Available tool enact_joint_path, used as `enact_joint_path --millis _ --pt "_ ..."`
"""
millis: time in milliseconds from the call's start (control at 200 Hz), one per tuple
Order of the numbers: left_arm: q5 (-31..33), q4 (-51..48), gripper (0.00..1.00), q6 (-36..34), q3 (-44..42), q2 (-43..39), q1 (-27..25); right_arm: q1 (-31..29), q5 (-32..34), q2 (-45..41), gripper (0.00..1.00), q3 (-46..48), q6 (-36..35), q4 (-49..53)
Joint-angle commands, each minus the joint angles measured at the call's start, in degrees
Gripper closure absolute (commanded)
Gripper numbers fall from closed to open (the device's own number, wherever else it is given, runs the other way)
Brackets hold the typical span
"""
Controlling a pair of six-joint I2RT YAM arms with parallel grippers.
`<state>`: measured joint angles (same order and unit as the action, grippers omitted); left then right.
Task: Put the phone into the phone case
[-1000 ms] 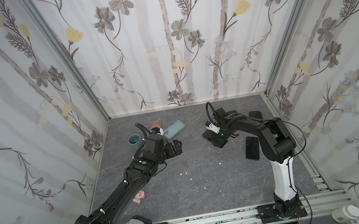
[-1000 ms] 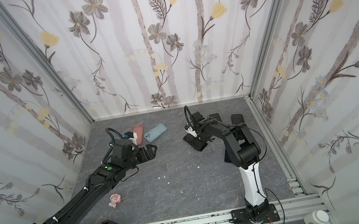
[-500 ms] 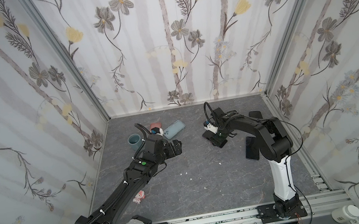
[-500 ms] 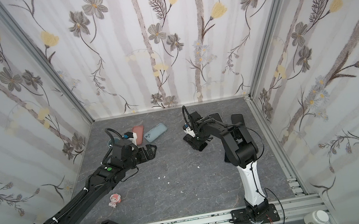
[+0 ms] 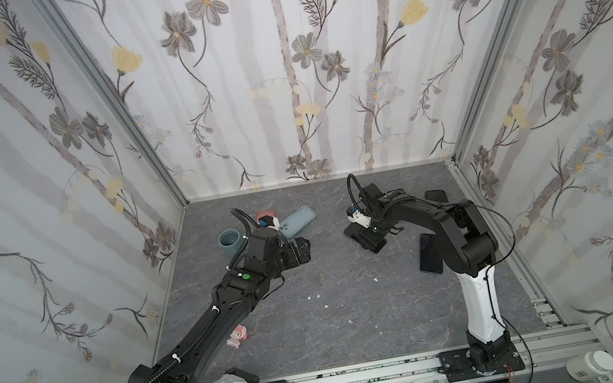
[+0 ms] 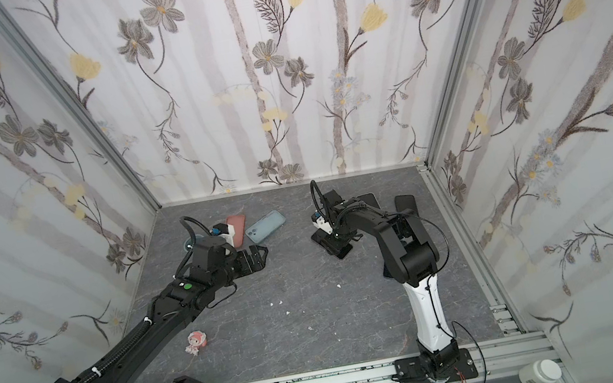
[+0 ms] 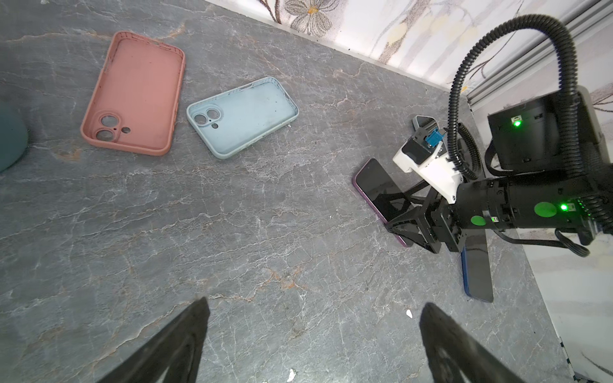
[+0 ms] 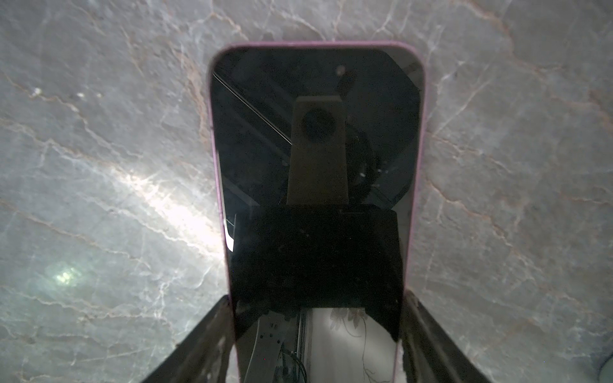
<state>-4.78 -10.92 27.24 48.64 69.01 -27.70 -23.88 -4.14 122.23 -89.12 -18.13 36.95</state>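
Left wrist view. The left gripper [image 7: 315,301] hangs over the bare grey marbled table [image 7: 232,232], jaws spread wide. Two empty cases lie cavity up, just beside each other: a pink case [image 7: 132,93] and a light blue case [image 7: 243,116]. The right gripper [image 7: 406,230] straddles one end of a purple-edged phone [image 7: 379,187] lying screen up. A blue-edged phone [image 7: 477,272] lies near it.

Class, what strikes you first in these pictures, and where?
The flowered walls tower round a grey table. Right of centre, the right pincer straddles a purple-edged phone. At the back, left of centre, a pink case and a blue case lie empty side by side.
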Motion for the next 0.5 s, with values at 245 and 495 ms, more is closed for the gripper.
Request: enact_joint_path --millis 245,495 --pt "-1.2 1.4 0.01 -0.2 1.8 1.1 0.2 -0.2 0.8 -3.7 0.52 4.3 -2.0 -3.0" --pt "-3.6 1.4 0.02 -0.2 4.8 4.4 0.5 -0.5 -1.7 -10.9 0.56 11.3 -3.4 -9.4"
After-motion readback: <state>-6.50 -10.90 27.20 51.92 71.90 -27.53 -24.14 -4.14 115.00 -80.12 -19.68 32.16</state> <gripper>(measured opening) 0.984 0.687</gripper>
